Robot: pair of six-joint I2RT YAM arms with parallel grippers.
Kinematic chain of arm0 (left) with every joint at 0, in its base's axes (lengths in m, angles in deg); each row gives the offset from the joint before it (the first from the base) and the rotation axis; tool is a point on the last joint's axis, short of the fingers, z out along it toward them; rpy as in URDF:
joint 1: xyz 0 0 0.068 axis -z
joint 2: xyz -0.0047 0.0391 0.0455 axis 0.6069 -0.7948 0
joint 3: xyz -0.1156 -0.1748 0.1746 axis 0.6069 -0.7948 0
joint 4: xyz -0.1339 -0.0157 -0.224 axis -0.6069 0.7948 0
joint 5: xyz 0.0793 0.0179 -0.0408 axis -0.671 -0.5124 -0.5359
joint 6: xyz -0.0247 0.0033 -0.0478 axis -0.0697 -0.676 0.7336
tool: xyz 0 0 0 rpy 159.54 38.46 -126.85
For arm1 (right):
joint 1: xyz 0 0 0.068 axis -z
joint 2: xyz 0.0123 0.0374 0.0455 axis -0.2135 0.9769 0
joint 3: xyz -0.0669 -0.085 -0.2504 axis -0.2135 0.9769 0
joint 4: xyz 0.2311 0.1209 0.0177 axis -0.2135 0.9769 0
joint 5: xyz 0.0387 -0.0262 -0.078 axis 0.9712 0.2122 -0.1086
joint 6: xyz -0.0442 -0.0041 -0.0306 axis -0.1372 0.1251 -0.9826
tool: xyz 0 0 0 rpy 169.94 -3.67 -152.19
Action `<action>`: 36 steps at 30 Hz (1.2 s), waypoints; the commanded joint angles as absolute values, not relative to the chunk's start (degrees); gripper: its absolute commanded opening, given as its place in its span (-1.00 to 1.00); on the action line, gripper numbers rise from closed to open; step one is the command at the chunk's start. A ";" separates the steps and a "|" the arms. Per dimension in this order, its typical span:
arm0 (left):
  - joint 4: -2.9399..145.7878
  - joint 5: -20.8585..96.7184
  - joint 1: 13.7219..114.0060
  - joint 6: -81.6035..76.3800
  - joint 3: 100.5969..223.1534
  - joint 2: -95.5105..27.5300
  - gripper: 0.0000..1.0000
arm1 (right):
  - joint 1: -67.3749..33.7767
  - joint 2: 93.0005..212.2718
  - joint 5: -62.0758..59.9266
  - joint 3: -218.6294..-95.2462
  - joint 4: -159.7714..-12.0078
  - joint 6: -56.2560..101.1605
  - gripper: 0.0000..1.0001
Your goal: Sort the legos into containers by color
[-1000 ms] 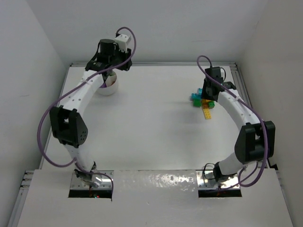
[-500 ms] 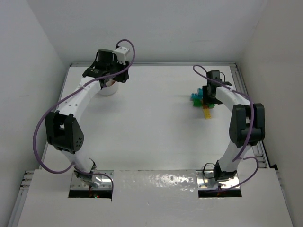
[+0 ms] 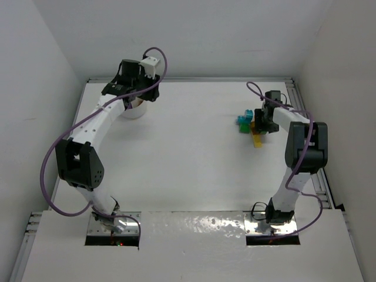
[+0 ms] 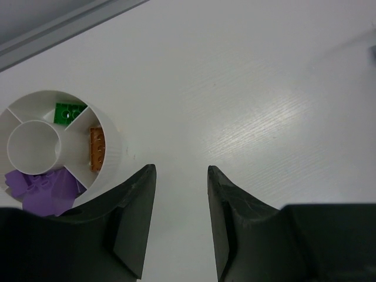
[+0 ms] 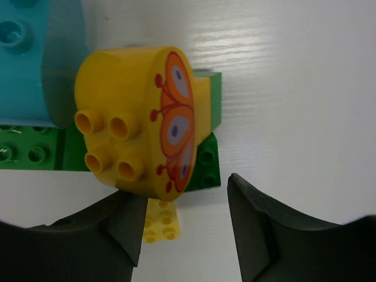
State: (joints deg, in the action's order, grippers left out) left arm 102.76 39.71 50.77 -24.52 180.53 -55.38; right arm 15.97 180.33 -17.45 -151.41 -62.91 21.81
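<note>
A round white bowl (image 4: pixel 111 154) stands at the far left of the table (image 3: pixel 188 158), with dividers fanning out from a central well. One compartment holds a green brick (image 4: pixel 69 111), the next an orange brick (image 4: pixel 96 148), and another several purple bricks (image 4: pixel 44 187). The loose pile lies far right. In it, a rounded yellow brick with a butterfly print (image 5: pixel 147 123) touches green bricks (image 5: pixel 35 154). A teal brick (image 5: pixel 26 64) sits beside it, and a small yellow plate (image 5: pixel 160 226) is nearby.

A rounded yellow plastic brick (image 5: pixel 126 111) with four studs and an orange butterfly printed on its flat face lies on the white tabletop (image 5: pixel 294 88). A teal plastic brick (image 5: pixel 26 70) sits just beside it at its upper left. Green studded bricks (image 5: pixel 32 151) lie under and around it. Just below it, a small pale yellow studded plate (image 5: pixel 158 222) shows in the gap of the right gripper (image 5: pixel 185 229), whose jaws stand apart, clamping nothing.
</note>
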 commanded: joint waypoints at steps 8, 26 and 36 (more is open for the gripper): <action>102.44 38.46 50.28 -24.83 184.80 -54.30 -0.23 | 16.37 182.39 -12.23 -154.26 -66.18 22.40 0.00; 103.50 51.89 51.43 -29.04 178.66 -50.70 -0.13 | 14.97 169.48 -5.55 -144.16 -65.48 25.21 -1.00; 90.60 66.22 51.87 -18.70 163.37 -41.21 0.23 | 2.14 155.15 -8.00 -138.87 -72.84 41.79 -1.00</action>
